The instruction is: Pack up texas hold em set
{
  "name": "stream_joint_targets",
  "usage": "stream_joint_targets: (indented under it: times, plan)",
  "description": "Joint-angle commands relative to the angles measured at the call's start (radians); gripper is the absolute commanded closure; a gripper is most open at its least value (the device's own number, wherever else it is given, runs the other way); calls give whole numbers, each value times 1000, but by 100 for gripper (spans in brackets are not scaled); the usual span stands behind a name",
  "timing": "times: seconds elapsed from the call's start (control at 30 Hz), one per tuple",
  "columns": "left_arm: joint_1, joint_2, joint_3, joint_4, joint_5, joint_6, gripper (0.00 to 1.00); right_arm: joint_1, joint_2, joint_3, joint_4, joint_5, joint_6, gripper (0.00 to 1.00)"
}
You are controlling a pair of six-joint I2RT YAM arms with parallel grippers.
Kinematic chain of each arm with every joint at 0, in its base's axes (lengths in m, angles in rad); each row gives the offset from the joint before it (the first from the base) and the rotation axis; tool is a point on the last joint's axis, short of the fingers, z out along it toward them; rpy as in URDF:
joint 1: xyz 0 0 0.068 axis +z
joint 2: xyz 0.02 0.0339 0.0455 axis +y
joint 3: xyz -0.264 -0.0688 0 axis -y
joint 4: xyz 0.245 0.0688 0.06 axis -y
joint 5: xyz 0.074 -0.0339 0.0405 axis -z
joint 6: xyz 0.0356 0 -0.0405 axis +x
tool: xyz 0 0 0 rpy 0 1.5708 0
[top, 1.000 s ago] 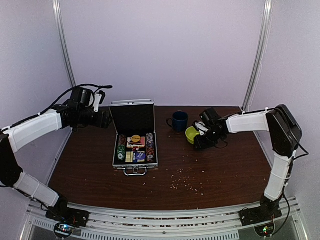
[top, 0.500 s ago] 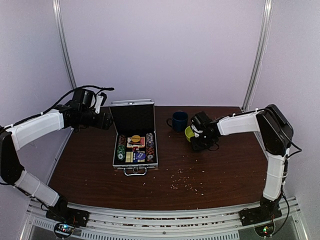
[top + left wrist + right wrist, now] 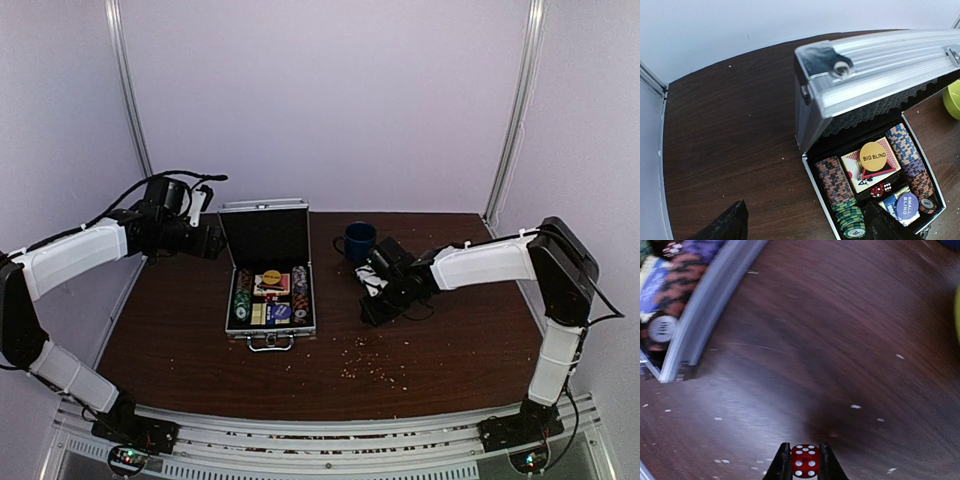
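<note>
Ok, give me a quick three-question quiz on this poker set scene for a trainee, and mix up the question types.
1. True or false: the silver briefcase is closed.
2. What is pinched in the right gripper? A) a marble B) a red die C) a bottle cap
3. Fill in: the yellow disc inside the case reads ____.
Key: 1 false, it stands open; 2 B; 3 BIG BLIND.
</note>
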Motion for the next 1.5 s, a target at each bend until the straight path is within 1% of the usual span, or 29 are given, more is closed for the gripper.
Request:
stream_joint_targets:
  times: [0.0, 0.13, 0.27, 0.4, 0.47, 0.83, 1.03, 1.13, 1.27, 1.37, 1.47]
  plan:
    - [14, 9, -11, 41, 18, 14, 18, 79, -17, 144, -24, -100, -86, 93]
    - [15, 3, -12, 40, 22, 13, 18, 108, 71, 317, -43, -136, -121, 92]
    - [15, -11, -17, 42, 24, 11, 18, 127, 202, 454, -48, -111, -151, 92]
    - [16, -22, -25, 46, 22, 10, 18, 138, 360, 645, -137, -123, -173, 92]
    - [17, -24, -25, 47, 22, 10, 18, 148, 403, 702, -152, -117, -177, 92]
    - [20, -28, -25, 47, 41, 9, 18, 179, 510, 847, -174, -76, -166, 92]
    - [21, -28, -27, 46, 45, 8, 18, 185, 540, 870, -186, -12, -154, 90]
    - [22, -27, -28, 46, 44, 8, 18, 186, 548, 910, -189, 21, -150, 90]
    - [22, -25, -28, 47, 46, 7, 18, 185, 559, 931, -191, 36, -148, 89]
    - [22, -26, -28, 46, 47, 7, 18, 186, 572, 943, -197, 39, -146, 86]
    - [22, -27, -30, 46, 47, 7, 18, 186, 585, 954, -200, 44, -146, 80]
